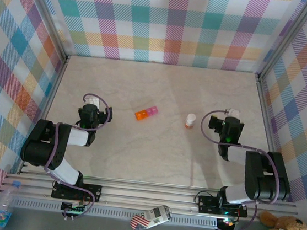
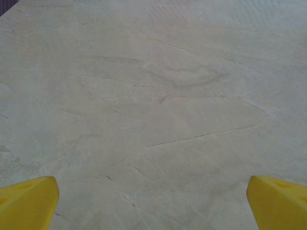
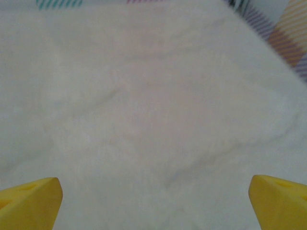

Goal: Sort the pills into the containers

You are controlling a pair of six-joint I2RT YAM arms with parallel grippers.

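table (image 1: 153,165): pale marbled top, bare in front of both arms. It looks smooth, so expect light things to skate when you nudge them.
left gripper (image 2: 152,203): the yellow fingers are spread wide to the two edges of the wrist view, with nothing between them and bare tabletop ahead. It sits left of the containers, well apart.
right gripper (image 3: 153,203): also spread wide and empty. It sits to the right of the bottle, near it.
containers (image 1: 146,113): a short strip lying mid-table between your grippers, orange box at its left end and pink ones to the right, set slightly askew. The lids are too small to read as up or down. If you pour onto closed lids, everything scatters, and an unheld strip will probably slide.
bottle (image 1: 190,120): orange, upright, white cap (image 1: 191,116) on, just right of the strip with a gap between. A finger clipping its side could topple it and send it rolling. Twisting the cap one-handed may spin the whole bottle.
pills: presumably inside the bottle, though that is a guess. A fast tip could bounce them past the boxes.
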